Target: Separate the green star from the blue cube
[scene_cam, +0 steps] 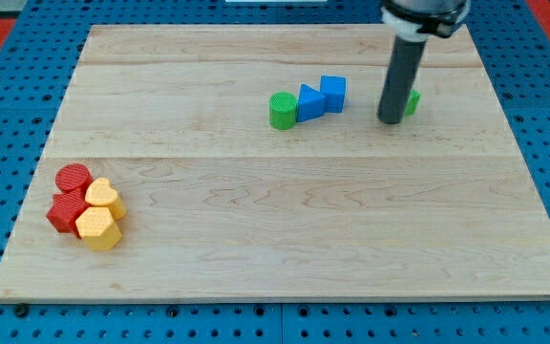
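The blue cube (333,92) sits at the board's upper middle, touching a blue triangle (310,101) on its left. A green block (413,101), mostly hidden behind my rod, lies to the cube's right; its shape cannot be made out, and it stands apart from the cube. My tip (390,120) rests on the board just left of that green block, between it and the blue cube. A green cylinder (283,110) touches the triangle's left side.
At the view's lower left is a tight cluster: a red cylinder (74,178), a red block (66,213), a yellow heart (105,198) and a yellow hexagon (98,228). The wooden board (275,248) lies on a blue pegboard.
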